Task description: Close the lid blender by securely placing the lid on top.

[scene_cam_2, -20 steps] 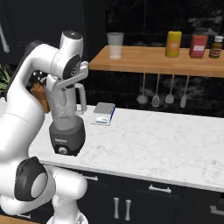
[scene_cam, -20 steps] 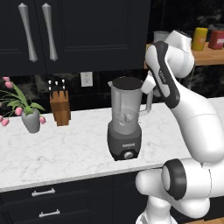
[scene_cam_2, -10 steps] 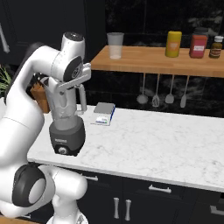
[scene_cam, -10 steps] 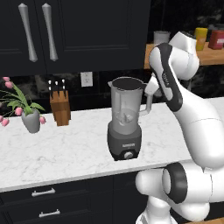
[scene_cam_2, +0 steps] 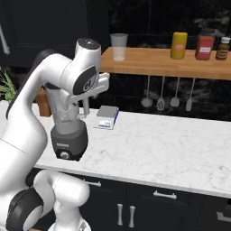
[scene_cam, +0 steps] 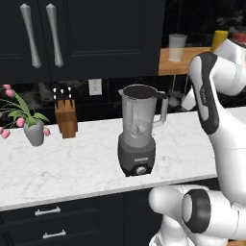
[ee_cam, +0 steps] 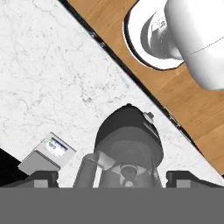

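The blender stands mid-counter, a clear grey jar with a side handle on a dark base with a knob. The black lid lies flat across the jar's mouth. My arm rises to the right of the jar, clear of the lid. In the right base view the arm covers most of the jar, and the blender's base shows below it. The hand view looks down on the blender. There my gripper is open, its finger tips wide apart on either side of the jar with nothing between them.
A knife block and a vase of pink flowers stand left of the blender. A small grey scale lies to its right. The wooden shelf above holds a tumbler glass and jars. Utensils hang below it.
The jaws have gone from shut to wide open. The arm has drawn back to the right, away from the jar's top. The lid stays on the jar.
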